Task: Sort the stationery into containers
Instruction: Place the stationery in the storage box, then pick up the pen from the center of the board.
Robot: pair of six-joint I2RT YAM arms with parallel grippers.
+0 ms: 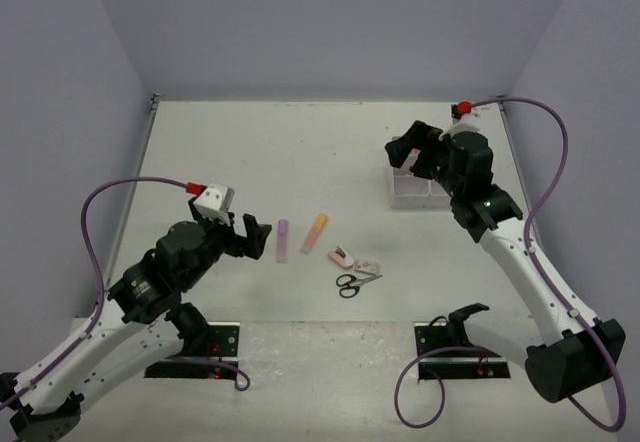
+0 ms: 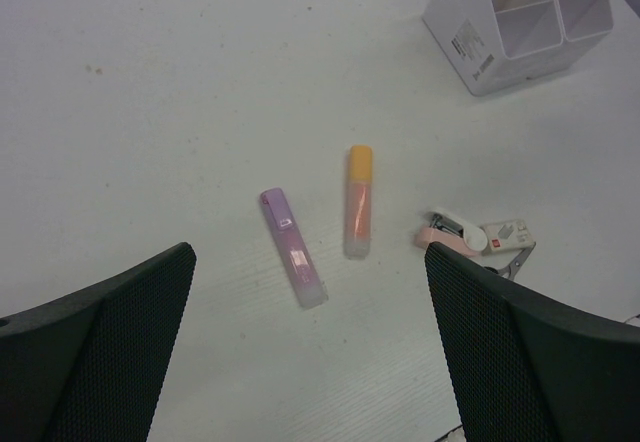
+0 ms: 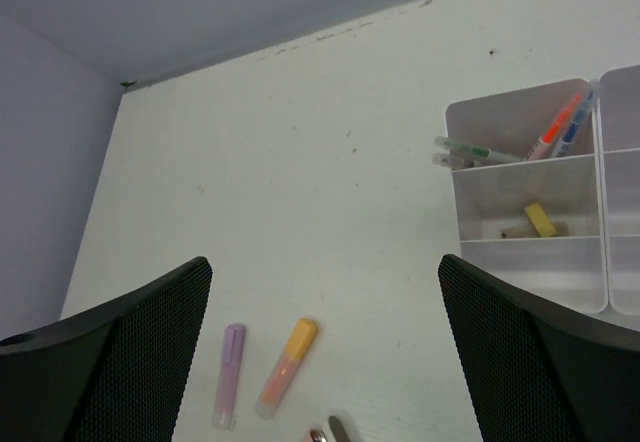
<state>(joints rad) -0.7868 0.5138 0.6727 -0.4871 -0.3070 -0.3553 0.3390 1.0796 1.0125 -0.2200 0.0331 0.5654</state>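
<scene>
A lilac highlighter (image 1: 283, 239) and an orange-peach highlighter (image 1: 315, 232) lie side by side mid-table. Both also show in the left wrist view (image 2: 293, 247) (image 2: 358, 201). A small pink and white item (image 1: 342, 256) and black-handled scissors (image 1: 350, 284) lie just right of them. The white organiser box (image 1: 415, 188) stands at the far right. In the right wrist view (image 3: 525, 222) it holds thin pens (image 3: 555, 127) and a tan eraser (image 3: 541, 219). My left gripper (image 1: 248, 237) is open and empty, left of the lilac highlighter. My right gripper (image 1: 408, 150) is open and empty above the box.
Grey-lilac walls close the table on three sides. Black base plates (image 1: 455, 347) and purple cables sit at the near edge. A small white labelled item (image 2: 508, 233) lies by the pink one.
</scene>
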